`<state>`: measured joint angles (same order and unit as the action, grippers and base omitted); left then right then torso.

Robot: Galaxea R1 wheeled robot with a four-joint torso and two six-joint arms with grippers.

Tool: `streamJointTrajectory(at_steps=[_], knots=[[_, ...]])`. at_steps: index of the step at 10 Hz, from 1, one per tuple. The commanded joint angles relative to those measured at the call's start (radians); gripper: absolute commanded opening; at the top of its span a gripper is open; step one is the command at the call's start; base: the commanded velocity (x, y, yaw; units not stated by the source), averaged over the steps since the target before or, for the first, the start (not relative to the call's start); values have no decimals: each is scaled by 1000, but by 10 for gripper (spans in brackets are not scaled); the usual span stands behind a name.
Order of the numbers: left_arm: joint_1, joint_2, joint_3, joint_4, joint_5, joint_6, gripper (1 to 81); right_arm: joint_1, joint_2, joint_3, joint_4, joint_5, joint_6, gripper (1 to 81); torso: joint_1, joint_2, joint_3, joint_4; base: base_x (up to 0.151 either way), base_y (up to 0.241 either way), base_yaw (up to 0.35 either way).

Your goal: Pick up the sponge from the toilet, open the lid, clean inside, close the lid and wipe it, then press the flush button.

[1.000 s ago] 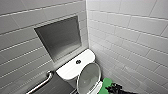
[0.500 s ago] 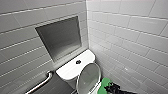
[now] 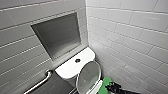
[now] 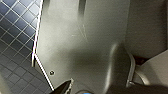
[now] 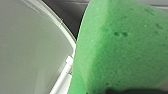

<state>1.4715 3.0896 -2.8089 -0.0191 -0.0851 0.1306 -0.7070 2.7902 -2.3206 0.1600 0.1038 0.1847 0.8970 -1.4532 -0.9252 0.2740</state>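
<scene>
Right gripper (image 3: pixel 113 87): you have it clamped on the sponge (image 3: pixel 106 82), the green pad jutting from its dark fingers towards the toilet (image 3: pixel 71 68)
Sponge: in the air just beside the lid (image 3: pixel 88 76), between it and the tiled wall (image 3: pixel 130 47); up close it nearly touches the lid's rim
Lid: raised, greyish inner face towards you
Flush button (image 3: pixel 77 60): middle of the tank top, well apart from the sponge
Left gripper (image 4: pixel 72 89): you cannot tell its grip; it hangs near dark blue floor tiles (image 4: pixel 15 30)
</scene>
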Motion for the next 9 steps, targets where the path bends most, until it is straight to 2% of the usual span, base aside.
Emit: streamJointTrajectory(at_steps=[1, 3, 5, 7, 9], knots=[[-6, -6, -4, -2, 68, 4, 811, 146, 11, 12, -2, -23, 4, 10, 0, 0, 1, 0, 0, 0, 0], [-4, -6, -4, -4, 68, 4, 811, 161, 37, 0, 0, -16, 4, 10, 1, 0, -10, 0, 0, 0, 0], [-4, -8, -6, -7, 68, 4, 811, 160, 97, -84, 12, -6, 10, 10, 1, 0, -10, 0, 0, 0, 0], [3, -9, -6, -8, 68, 4, 811, 114, 168, -225, 26, 26, 97, 10, 1, 0, -10, 0, 0, 0, 0], [8, -14, -6, -10, 68, 3, 811, 114, 183, -298, 27, 40, 131, 10, 1, 0, -10, 0, 0, 0, 0]])
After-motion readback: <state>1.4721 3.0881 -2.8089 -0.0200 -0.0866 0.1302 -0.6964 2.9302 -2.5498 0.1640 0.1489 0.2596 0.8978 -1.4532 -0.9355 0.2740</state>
